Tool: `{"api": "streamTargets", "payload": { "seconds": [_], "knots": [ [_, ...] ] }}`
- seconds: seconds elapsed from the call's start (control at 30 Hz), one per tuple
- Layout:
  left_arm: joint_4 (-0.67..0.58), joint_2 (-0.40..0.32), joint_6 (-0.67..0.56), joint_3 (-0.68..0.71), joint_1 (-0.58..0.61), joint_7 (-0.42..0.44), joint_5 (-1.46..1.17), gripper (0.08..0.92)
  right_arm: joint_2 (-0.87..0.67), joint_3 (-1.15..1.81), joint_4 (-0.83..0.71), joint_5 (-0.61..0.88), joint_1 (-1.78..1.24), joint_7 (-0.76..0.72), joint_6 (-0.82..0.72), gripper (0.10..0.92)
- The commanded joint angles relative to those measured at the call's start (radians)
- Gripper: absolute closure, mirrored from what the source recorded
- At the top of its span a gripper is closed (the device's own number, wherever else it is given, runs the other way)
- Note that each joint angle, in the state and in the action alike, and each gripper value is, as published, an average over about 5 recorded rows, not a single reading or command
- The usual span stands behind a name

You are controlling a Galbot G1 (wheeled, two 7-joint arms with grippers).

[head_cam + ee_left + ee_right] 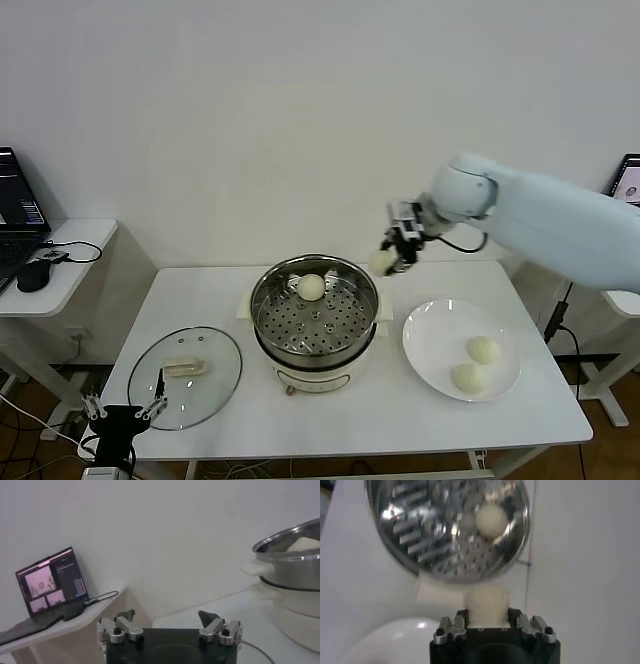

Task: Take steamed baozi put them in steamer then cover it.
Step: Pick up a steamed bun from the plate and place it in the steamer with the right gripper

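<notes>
White worktop [200, 310], bare wall behind. My right tool [392, 258] is clamped on a baozi [382, 262], hanging just outside the steamer [315, 305] rim on its plate [430, 345] side, so it's nearer. Left tool [124, 408] idles with jaws apart by the cover [185, 378].

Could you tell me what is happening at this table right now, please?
The right end effector holds a baozi in the air just beyond the steamer rim. One bun already sits on the perforated tray, and two more wait on the white plate. The glass cover lies on the table, with the open left end effector idle beside it.
</notes>
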Motion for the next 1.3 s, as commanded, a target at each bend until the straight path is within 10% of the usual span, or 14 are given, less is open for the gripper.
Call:
{"api": "streamTargets", "payload": {
  "seconds": [0.03,0.83,1.3],
  "knots": [
    [0.009,0.0,0.0,-0.012,-0.006,-0.001,-0.005,0.177,0.306,-0.052,-0.124,0.133,-0.042,0.085,-0.067,0.492],
    [0.011,-0.001,-0.002,-0.035,-0.02,-0.004,-0.014,0.177,0.497,-0.054,-0.333,0.043,-0.201,0.112,-0.137,0.488],
    [0.009,0.0,-0.001,-0.034,-0.022,-0.004,-0.015,0.177,0.199,-0.079,-0.076,0.045,0.071,-0.089,-0.064,0.213]
  ]
}}
